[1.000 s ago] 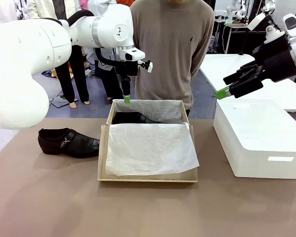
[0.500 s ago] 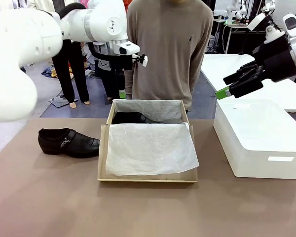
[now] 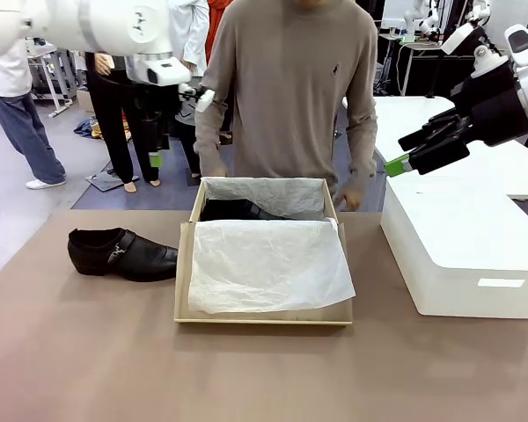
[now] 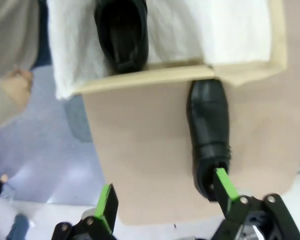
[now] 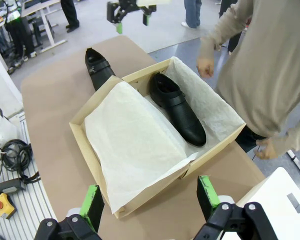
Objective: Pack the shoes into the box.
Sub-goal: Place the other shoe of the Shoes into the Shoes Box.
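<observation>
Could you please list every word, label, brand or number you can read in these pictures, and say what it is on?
No text can be read.
White block: a small side label, too small to show any print.
Person's sweater: a tiny chest emblem, too small to make out.

Bright, even indoor light, apparently from overhead, fills the front view. The shoe [image 3: 123,253] on the worktop [image 3: 88,352] and the cardboard box [image 3: 264,315] cast only faint, soft shadows. The tissue paper [image 3: 264,264] is nearly washed out to white. The left wrist view is blurred throughout, its edges smeared. The right wrist view is sharp, with wide-angle bending toward its borders.
</observation>
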`<state>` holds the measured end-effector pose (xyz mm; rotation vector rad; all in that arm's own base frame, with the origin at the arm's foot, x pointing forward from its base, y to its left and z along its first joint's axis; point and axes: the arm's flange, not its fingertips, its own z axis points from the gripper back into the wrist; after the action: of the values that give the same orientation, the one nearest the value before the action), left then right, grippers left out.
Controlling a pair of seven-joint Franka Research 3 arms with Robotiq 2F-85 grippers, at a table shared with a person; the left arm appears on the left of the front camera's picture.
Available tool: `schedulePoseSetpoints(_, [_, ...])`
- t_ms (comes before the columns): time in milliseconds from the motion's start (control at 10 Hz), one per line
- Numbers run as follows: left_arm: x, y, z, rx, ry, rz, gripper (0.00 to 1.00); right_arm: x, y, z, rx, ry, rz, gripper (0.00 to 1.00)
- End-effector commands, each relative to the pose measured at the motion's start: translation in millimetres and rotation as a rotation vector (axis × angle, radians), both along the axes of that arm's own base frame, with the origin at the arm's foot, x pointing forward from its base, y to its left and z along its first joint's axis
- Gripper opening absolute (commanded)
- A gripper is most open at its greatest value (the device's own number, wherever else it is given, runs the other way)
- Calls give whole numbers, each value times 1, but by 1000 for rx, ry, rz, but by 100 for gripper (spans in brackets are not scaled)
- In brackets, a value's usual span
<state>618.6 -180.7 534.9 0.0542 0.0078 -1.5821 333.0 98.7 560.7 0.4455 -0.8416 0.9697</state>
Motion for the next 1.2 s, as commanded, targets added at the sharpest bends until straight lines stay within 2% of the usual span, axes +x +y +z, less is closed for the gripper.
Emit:
schedulePoseSetpoints(0, [-34, 33, -16, -33, -60, -14, 100, 2, -1, 0, 11, -7, 14, 100])
schedulePoseSetpoints(300, [-57, 67, -26, -71, -55, 30, 100, 2, -1, 0, 11, -7, 14, 100])
schedulePoseSetpoints(600, [-51, 76, -38, -76, -27, 17, 100, 2, -1, 0, 11, -7, 14, 100])
schedulePoseSetpoints(700, [-50, 71, -30, -55, -40, 57, 100, 2, -1, 0, 11, -7, 14, 100])
schedulePoseSetpoints(1100, [-50, 71, -30, -55, -40, 57, 100, 2, -1, 0, 11, -7, 14, 100])
